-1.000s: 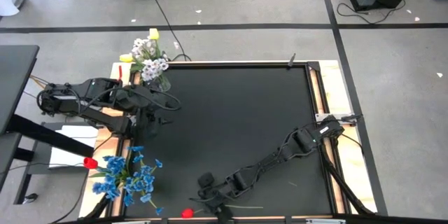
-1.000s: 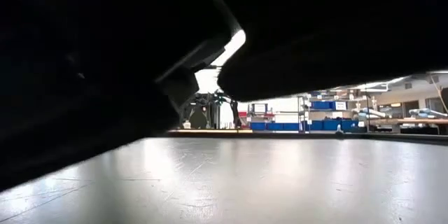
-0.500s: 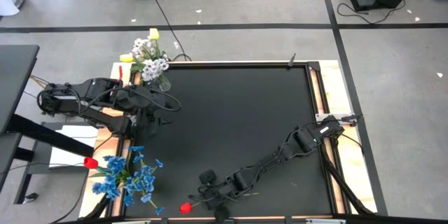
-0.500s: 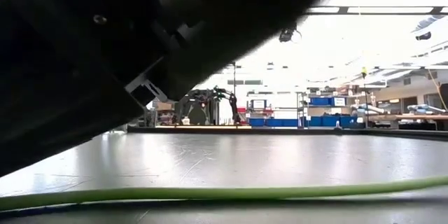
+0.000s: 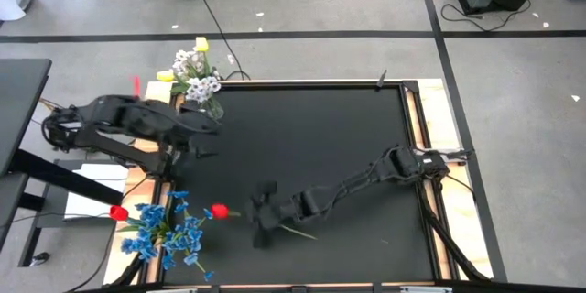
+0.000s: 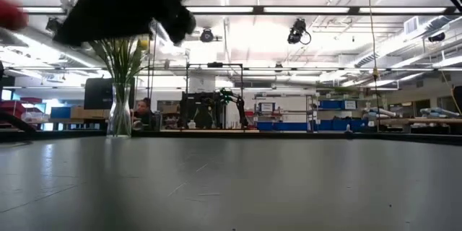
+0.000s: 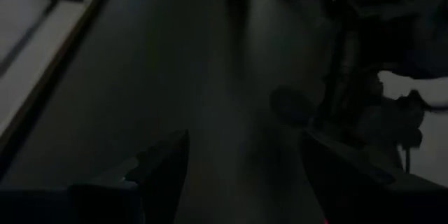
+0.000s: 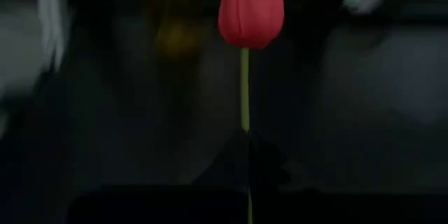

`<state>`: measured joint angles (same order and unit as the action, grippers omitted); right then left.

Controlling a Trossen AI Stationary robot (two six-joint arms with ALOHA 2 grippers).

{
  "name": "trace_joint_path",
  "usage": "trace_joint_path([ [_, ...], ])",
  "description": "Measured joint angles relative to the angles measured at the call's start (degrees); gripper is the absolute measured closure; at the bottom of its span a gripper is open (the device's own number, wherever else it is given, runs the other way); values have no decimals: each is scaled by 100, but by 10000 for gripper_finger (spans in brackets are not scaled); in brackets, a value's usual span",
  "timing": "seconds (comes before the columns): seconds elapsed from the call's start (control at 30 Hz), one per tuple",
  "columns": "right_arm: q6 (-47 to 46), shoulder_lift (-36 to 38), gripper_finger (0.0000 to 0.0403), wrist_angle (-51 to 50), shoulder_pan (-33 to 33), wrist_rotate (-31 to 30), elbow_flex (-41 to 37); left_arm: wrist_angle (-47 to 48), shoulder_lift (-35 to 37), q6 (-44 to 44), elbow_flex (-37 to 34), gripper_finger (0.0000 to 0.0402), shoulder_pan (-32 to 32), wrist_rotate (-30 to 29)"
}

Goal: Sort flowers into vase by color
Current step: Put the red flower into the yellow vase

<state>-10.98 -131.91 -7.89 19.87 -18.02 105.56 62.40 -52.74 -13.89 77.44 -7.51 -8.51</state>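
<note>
Red tulips [image 5: 219, 211], two, one in right jaws, two vases [image 5: 212, 107]

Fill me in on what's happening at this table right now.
The right gripper is shut on the green stalk of a red tulip and holds it above the black table, bloom pointing toward the blue flowers at the near left corner. Another red tulip sits beside those. A vase with white and yellow flowers stands at the far left corner. The left gripper waits open near that vase, holding nothing.
</note>
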Motion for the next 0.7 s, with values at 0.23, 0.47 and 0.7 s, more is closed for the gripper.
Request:
trace_joint_path([
  [0.23,194,375,401,1481,-455,-695,9,104,523,-181,372,127,0,-477],
  [0.47,1163,474,402,3952,-847,-1058,9,387,1324,-678,373,128,2,-1039],
  [0.7,1550,468,402,5847,-1270,-634,9,333,1414,-743,376,128,0,-1057],
])
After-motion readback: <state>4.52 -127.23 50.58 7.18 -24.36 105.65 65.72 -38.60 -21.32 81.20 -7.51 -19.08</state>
